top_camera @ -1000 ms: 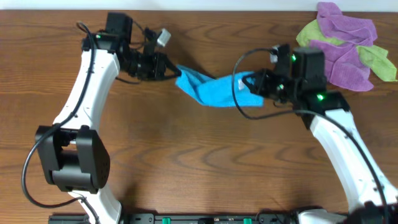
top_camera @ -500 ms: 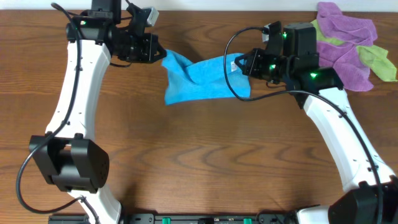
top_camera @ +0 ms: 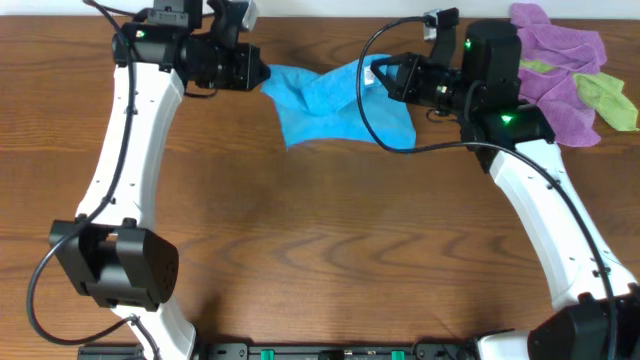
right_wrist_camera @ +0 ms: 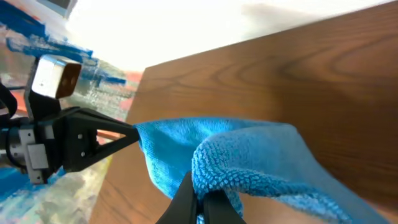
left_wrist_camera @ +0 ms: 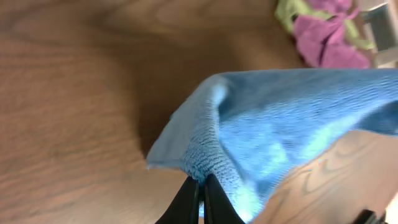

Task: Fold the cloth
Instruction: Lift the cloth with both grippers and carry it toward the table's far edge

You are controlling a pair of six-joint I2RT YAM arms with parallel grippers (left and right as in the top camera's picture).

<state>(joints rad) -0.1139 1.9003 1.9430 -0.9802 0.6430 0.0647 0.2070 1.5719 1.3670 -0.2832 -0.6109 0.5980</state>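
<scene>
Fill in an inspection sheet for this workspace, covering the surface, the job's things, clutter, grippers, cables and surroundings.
Surface: wooden table, brown grain, bare across the middle and near side.
Job's things: sky-blue cloth, bunched and sagging between the two grippers at the far side, not yet folded.
Clutter: purple cloths and lime-green cloths heaped together at the far right corner.
Grippers: left gripper shut on one end of the cloth; right gripper shut on the other.
Cables: black cable loops from the right arm across the cloth.
Surroundings: pale strip beyond the table's far edge; mottled blue, red and white surface beyond a side edge.
</scene>
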